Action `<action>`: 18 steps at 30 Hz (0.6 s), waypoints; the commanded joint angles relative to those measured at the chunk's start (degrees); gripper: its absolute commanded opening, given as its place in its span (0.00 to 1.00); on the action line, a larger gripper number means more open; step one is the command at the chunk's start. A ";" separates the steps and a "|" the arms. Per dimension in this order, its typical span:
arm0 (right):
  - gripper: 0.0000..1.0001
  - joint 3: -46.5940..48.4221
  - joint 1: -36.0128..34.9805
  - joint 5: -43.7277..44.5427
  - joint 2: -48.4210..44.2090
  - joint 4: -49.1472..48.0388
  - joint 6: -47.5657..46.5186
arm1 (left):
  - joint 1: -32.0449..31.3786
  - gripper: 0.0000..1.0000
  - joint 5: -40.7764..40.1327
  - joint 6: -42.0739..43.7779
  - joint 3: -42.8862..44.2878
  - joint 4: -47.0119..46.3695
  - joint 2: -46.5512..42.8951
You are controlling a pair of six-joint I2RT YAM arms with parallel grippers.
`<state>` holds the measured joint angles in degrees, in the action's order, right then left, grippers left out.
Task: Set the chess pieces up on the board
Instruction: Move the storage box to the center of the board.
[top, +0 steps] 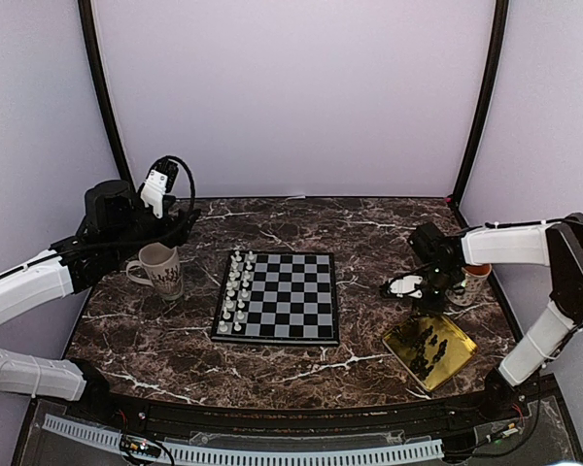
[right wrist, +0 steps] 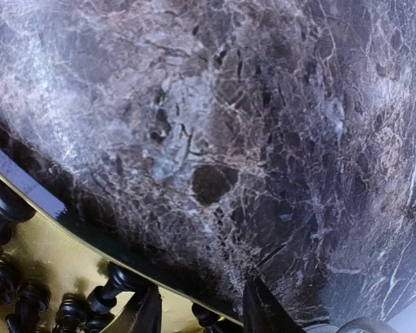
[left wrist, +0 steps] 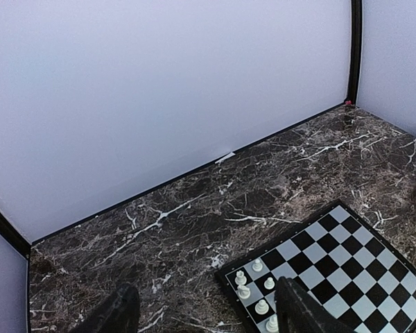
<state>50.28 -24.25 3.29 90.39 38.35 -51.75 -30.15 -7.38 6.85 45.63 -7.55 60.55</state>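
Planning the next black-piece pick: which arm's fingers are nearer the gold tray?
Right. Its fingers hang over the edge of the gold tray beside the black chess pieces; the left arm's fingers are across the chessboard, by the mug.

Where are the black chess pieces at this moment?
In the top view, the black chess pieces lie on the gold tray, at the near right of the table, to the right of the board.

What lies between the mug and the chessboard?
Nothing stands there. In the top external view only a bare strip of the marble table separates the mug from the board.
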 commanded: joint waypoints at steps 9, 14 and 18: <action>0.23 6.62 -1.06 -3.55 8.00 -1.55 5.33 | -0.07 0.69 1.27 -0.44 0.64 -0.44 -0.01; 0.17 9.48 -1.06 -2.67 11.10 -2.39 7.64 | -0.08 0.69 1.83 -0.78 0.65 -0.36 0.18; 0.14 11.79 -1.11 -2.07 13.55 -3.11 9.54 | -0.03 0.69 2.04 -0.88 0.75 -0.36 0.11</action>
<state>60.45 -24.84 1.17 100.49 37.98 -45.39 -30.15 -6.22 6.66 45.63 -7.57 60.86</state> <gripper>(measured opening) 0.153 0.691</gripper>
